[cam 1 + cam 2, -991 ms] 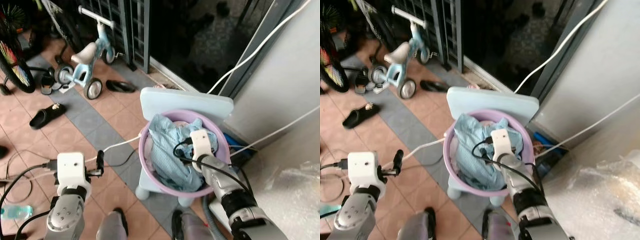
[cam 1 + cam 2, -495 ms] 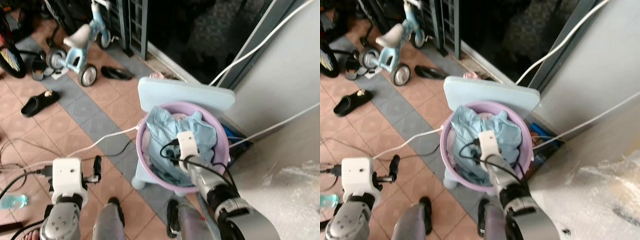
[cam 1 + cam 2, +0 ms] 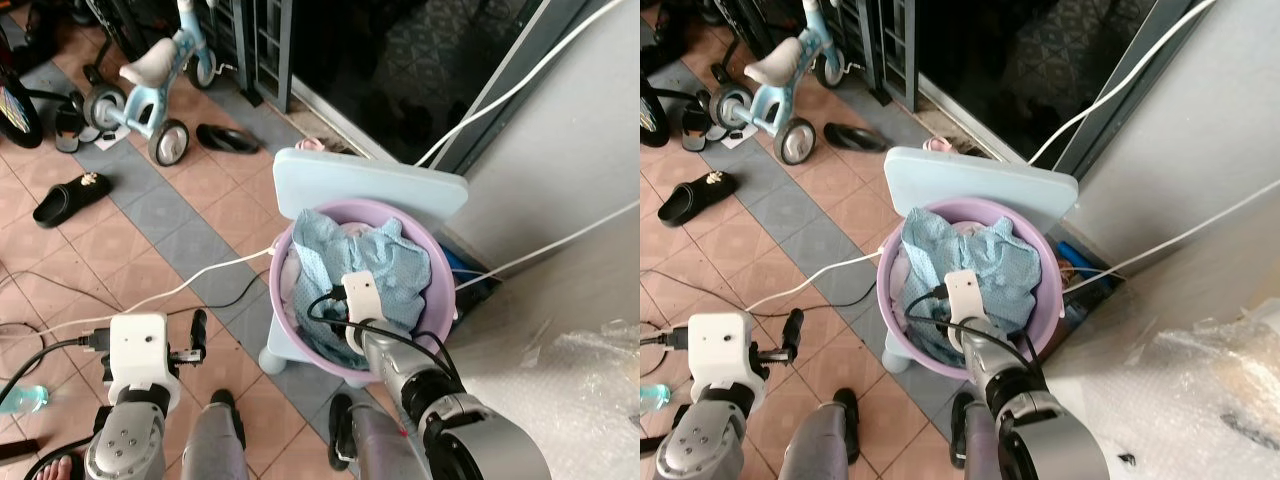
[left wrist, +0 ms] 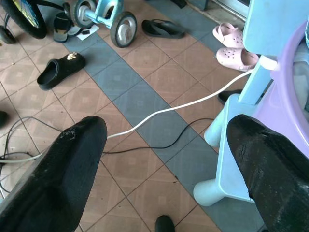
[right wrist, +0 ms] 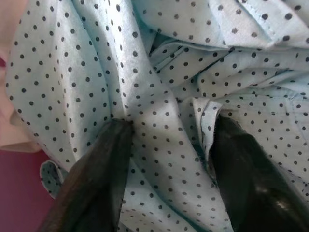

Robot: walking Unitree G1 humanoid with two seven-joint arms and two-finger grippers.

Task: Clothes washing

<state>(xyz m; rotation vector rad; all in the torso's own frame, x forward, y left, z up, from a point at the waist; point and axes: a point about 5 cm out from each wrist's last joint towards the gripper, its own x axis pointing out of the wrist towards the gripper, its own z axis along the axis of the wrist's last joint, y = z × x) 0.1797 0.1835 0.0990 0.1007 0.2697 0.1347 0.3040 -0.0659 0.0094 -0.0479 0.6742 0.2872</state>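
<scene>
Clothes in purple basin (image 3: 437, 300), right gripper (image 5: 166, 159) inside.
We see its fingers (image 5: 101, 169) spread, pressed into dotted blue cloth (image 5: 159, 77); left gripper (image 4: 164, 159) wide over floor; no writing readable.

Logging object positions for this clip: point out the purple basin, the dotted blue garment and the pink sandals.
purple basin (image 3: 284, 301), left eye view, left rim.
dotted blue garment (image 5: 159, 111), right wrist view, central folds.
pink sandals (image 4: 235, 57), left wrist view, nearer sandal's top.

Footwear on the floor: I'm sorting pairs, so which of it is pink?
The pair of small pink clogs beside the light blue stool; the slipper and flip-flop elsewhere are black.
</scene>
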